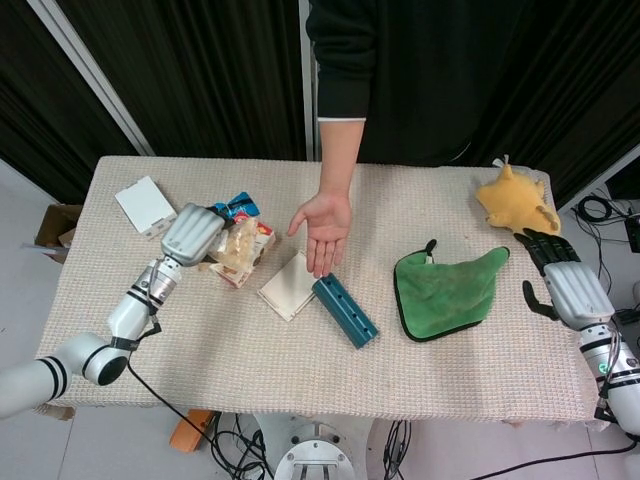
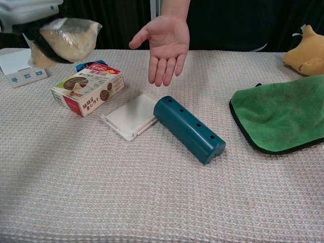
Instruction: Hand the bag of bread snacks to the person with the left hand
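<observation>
My left hand [image 1: 193, 233] [image 2: 30, 11] grips the clear bag of bread snacks [image 1: 238, 246] [image 2: 65, 39] and holds it lifted above the table, over a red and white snack box [image 2: 88, 89]. The person's open palm [image 1: 324, 228] [image 2: 166, 46] waits face up over the table's middle, to the right of the bag. My right hand [image 1: 560, 281] hovers near the table's right edge with its fingers apart and nothing in it; the chest view does not show it.
A flat white box [image 2: 130, 116] and a teal cylinder [image 2: 188, 128] lie in front of the palm. A green cloth [image 2: 279, 111], a yellow plush toy [image 1: 515, 200], a white box [image 1: 146, 205] and a blue packet [image 1: 236, 205] lie around the table [image 1: 300, 350].
</observation>
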You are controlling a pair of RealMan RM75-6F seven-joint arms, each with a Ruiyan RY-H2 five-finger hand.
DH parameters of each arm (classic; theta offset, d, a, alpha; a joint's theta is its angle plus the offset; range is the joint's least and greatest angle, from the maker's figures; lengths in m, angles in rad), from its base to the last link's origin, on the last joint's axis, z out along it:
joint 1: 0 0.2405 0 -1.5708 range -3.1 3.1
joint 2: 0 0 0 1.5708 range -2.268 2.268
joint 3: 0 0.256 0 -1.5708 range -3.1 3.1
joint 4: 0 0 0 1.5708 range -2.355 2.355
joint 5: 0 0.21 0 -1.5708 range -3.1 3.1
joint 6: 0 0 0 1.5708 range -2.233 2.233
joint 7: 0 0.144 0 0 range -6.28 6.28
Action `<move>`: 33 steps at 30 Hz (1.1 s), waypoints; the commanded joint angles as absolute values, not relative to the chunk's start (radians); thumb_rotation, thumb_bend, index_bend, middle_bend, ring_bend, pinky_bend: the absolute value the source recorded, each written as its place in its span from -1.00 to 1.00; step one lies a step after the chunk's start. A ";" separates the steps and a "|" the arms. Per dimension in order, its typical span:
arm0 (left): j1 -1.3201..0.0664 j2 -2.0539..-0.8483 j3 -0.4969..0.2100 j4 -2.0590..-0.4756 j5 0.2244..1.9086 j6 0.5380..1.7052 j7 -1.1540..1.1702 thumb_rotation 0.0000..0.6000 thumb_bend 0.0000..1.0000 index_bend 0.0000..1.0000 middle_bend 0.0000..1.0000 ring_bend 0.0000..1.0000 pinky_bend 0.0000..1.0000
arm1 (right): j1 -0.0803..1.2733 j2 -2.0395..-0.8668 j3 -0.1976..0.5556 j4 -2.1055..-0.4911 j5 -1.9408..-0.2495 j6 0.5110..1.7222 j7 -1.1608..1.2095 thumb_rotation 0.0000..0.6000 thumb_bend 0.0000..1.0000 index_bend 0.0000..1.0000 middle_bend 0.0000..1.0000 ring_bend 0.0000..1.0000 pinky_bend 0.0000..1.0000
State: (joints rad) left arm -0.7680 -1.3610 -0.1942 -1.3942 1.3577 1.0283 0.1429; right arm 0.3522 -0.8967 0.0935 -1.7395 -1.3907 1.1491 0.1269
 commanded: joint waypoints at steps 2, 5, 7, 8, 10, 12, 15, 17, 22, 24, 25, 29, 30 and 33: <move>-0.783 -1.310 -0.277 -1.501 1.313 1.071 0.146 1.00 -0.24 0.53 0.52 0.29 0.49 | 0.298 -0.877 0.076 -1.727 -1.415 1.218 0.156 1.00 0.00 -1.00 -0.99 -1.00 -0.92; -0.808 -1.321 -0.301 -1.574 1.293 1.060 0.153 1.00 -0.24 0.55 0.53 0.30 0.50 | 0.280 -0.867 0.075 -1.714 -1.411 1.233 0.189 1.00 0.00 -1.00 -0.99 -1.00 -0.92; -0.835 -1.356 -0.298 -1.587 1.303 1.050 0.183 1.00 -0.23 0.55 0.53 0.30 0.50 | 0.275 -0.863 0.077 -1.707 -1.413 1.237 0.212 1.00 0.00 -1.00 -0.99 -1.00 -0.92; -0.852 -1.388 -0.293 -1.578 1.314 1.047 0.202 1.00 -0.23 0.55 0.53 0.30 0.50 | 0.274 -0.863 0.078 -1.705 -1.417 1.238 0.224 1.00 0.00 -1.00 -0.99 -1.00 -0.92; -0.879 -1.441 -0.284 -1.540 1.326 1.042 0.242 1.00 -0.23 0.55 0.53 0.30 0.49 | 0.274 -0.863 0.079 -1.703 -1.423 1.238 0.235 1.00 0.00 -1.00 -0.99 -1.00 -0.92; -0.911 -1.503 -0.282 -1.489 1.319 1.026 0.282 1.00 -0.23 0.55 0.53 0.30 0.49 | 0.274 -0.865 0.079 -1.698 -1.426 1.236 0.237 1.00 0.00 -1.00 -0.99 -1.00 -0.92; -0.953 -1.577 -0.299 -1.415 1.297 1.013 0.317 1.00 -0.23 0.55 0.53 0.30 0.49 | 0.276 -0.869 0.081 -1.691 -1.422 1.229 0.239 1.00 0.00 -1.00 -0.99 -1.00 -0.92; -0.972 -1.611 -0.308 -1.369 1.287 1.013 0.335 1.00 -0.23 0.55 0.53 0.30 0.49 | 0.276 -0.872 0.083 -1.685 -1.419 1.227 0.243 1.00 0.00 -1.00 -0.99 -1.00 -0.92; -1.001 -1.668 -0.321 -1.282 1.268 1.013 0.336 1.00 -0.22 0.53 0.52 0.29 0.48 | 0.280 -0.881 0.087 -1.664 -1.414 1.213 0.252 1.00 0.00 -1.00 -0.99 -1.00 -0.92; -1.007 -1.689 -0.321 -1.251 1.269 1.018 0.330 1.00 -0.22 0.51 0.51 0.28 0.46 | 0.282 -0.886 0.089 -1.656 -1.412 1.209 0.256 1.00 0.00 -1.00 -0.99 -1.00 -0.92; -1.010 -1.698 -0.320 -1.237 1.269 1.019 0.327 1.00 -0.22 0.48 0.47 0.24 0.42 | 0.282 -0.887 0.089 -1.654 -1.412 1.207 0.258 1.00 0.00 -1.00 -0.99 -1.00 -0.92; -1.021 -1.708 -0.303 -1.201 1.260 0.978 0.317 1.00 -0.39 -0.15 -0.06 -0.24 0.06 | 0.282 -0.890 0.091 -1.651 -1.416 1.207 0.260 1.00 0.00 -1.00 -0.99 -1.00 -0.92; -1.022 -1.705 -0.300 -1.202 1.257 0.966 0.313 1.00 -0.44 -0.31 -0.21 -0.35 -0.03 | 0.282 -0.889 0.091 -1.652 -1.416 1.207 0.260 1.00 0.00 -1.00 -0.99 -1.00 -0.92; -1.023 -1.705 -0.298 -1.200 1.265 0.968 0.286 1.00 -0.57 -0.72 -0.65 -0.66 -0.36 | 0.282 -0.885 0.096 -1.655 -1.413 1.208 0.258 1.00 -0.01 -1.00 -0.99 -1.00 -0.92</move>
State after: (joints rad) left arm -1.0208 -1.7038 -0.3014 -1.2045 1.2599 0.9608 0.2982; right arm 0.2823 -0.8858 0.0950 -1.6546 -1.4134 1.2077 0.2584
